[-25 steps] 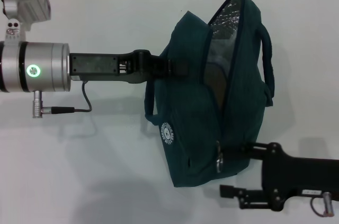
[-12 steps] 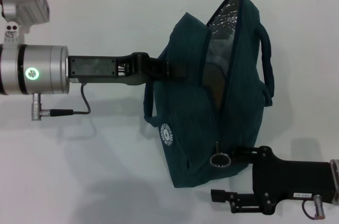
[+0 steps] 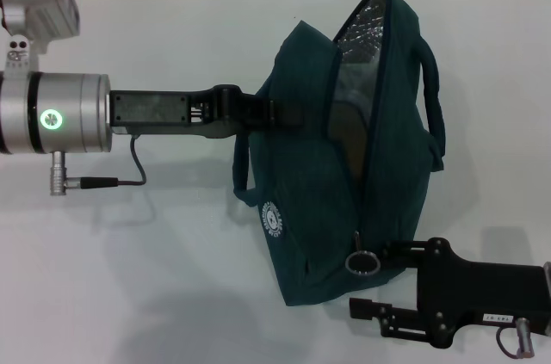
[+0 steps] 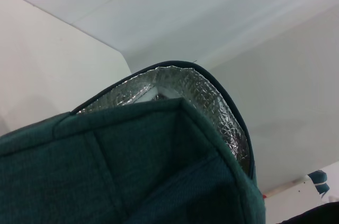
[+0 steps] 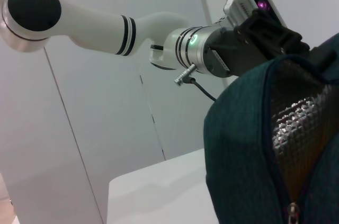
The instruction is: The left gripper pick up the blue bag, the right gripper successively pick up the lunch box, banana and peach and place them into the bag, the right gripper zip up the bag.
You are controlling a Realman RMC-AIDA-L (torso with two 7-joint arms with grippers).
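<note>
The blue bag [image 3: 310,200] hangs upright over the white table, its top gaping and the silver foil lining [image 3: 366,33] showing. My left gripper [image 3: 280,113] is shut on the bag's left upper edge. In the left wrist view the bag's fabric [image 4: 132,166] fills much of the lower half of the frame. My right gripper [image 3: 372,280] is open beside the bag's lower right corner, with its upper finger next to the ring zip pull [image 3: 362,262]. The right wrist view shows the bag [image 5: 243,128] and its zip slider [image 5: 290,211]. The lunch box, banana and peach are out of view; a dim brown shape lies inside the bag.
The white table [image 3: 129,252] spreads to the left of and in front of the bag, and its far edge meets a grey wall. The left arm's silver wrist [image 3: 52,114] with its cable reaches in from the left. The left arm [image 5: 106,20] is seen against wall panels.
My right gripper has shifted slightly sideways beside the bag's lower corner. The ring zip pull, flat against the bag before, now hangs out in view. The left gripper and bag stay put.
</note>
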